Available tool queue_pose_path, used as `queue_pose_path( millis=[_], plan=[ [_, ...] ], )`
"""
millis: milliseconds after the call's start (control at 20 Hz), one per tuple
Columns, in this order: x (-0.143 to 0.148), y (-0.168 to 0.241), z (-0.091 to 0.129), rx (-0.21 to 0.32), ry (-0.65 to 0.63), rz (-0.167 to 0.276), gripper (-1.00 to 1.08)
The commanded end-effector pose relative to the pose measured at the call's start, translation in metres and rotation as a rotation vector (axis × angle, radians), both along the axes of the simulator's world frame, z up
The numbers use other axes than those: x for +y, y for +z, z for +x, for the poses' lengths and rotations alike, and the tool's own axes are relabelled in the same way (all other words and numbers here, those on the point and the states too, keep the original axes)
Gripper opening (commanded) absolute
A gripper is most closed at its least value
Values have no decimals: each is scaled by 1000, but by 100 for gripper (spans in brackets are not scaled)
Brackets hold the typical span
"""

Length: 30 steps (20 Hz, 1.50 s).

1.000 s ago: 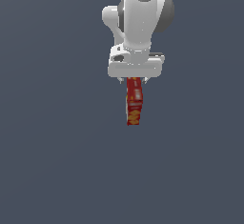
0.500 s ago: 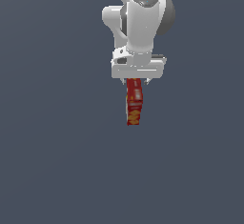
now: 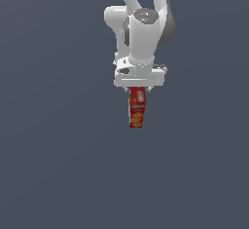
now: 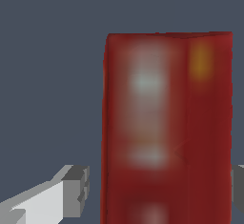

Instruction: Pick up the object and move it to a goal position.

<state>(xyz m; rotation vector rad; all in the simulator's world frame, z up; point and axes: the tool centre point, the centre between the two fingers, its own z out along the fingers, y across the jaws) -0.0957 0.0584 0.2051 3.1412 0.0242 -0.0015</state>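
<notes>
the arm is set directly above the box, wrist pointed down, so a top grasp is favoured. the gripper is seen part open in the wrist view: one finger stands apart from the red box, the other just beside it, so nothing is judged gripped yet. the box sits upright between them on a plain dark grey surface; no room is shown.

No readable text anywhere. Only blurred white patches and yellow-orange pictures on the red box, too soft to make out letters or numbers.
</notes>
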Motion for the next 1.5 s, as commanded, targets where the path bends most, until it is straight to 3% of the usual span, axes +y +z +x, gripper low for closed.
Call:
queue_pose_path(
  millis=[0,200,250,950,1450],
  plan=[
    [0,-8,0,-1,0,0,100],
    [0,-13,1,-1,0,0,100],
    [0,-13,1,-1,0,0,-100],
    [2,-8,2,-2,0,1,-100],
    [22,36,14,-2,0,1,-100]
  ],
)
